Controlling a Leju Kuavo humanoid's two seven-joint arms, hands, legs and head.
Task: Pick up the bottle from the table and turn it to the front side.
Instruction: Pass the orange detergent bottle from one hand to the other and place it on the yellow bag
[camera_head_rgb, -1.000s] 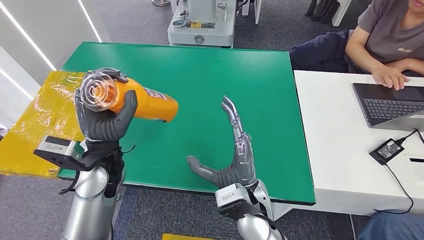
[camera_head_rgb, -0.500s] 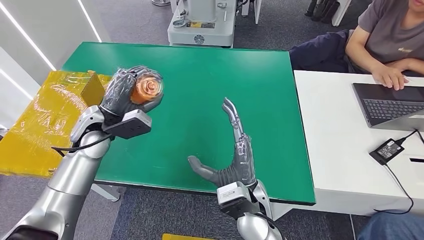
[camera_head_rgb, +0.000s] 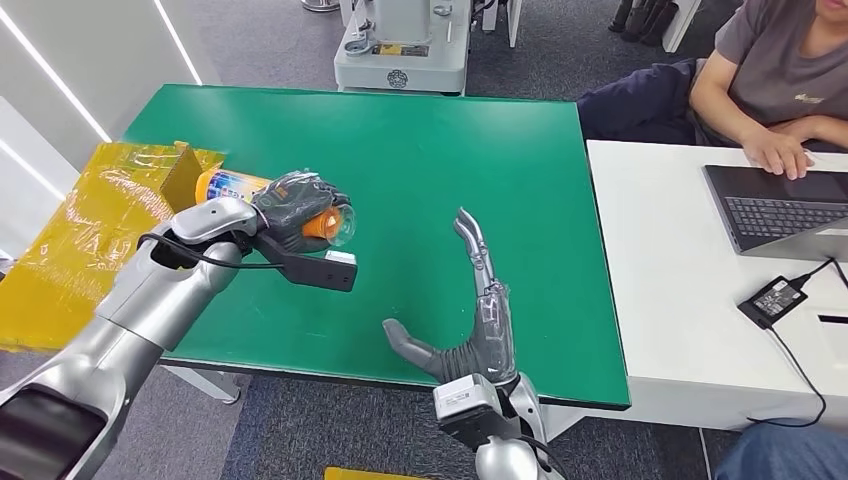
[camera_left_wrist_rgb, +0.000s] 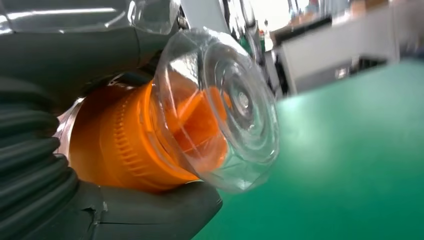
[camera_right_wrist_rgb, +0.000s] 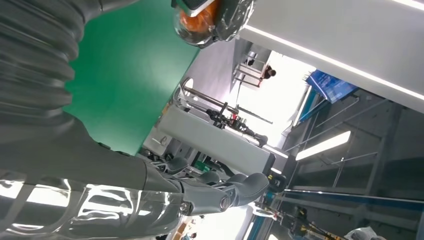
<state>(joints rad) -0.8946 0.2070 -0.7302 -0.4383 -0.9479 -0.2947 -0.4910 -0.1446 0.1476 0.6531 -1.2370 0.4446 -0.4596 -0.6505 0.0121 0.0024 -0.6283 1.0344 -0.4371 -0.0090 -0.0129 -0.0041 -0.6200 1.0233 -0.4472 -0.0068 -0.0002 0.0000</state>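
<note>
I see the green table (camera_head_rgb: 420, 150) mid-frame; a yellow wrapped sheet (camera_head_rgb: 90, 230) overlaps its left edge. At right, the white table (camera_head_rgb: 680, 290) carries a laptop (camera_head_rgb: 780, 210) and a black adapter (camera_head_rgb: 775, 298).

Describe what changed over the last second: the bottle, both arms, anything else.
The left robot hand kept its grip on the orange bottle and turned it over: the clear cap, which faced the camera, now points right, and the bottle lies lower over the green table. The right robot hand stayed open and raised. The person stayed put.
</note>
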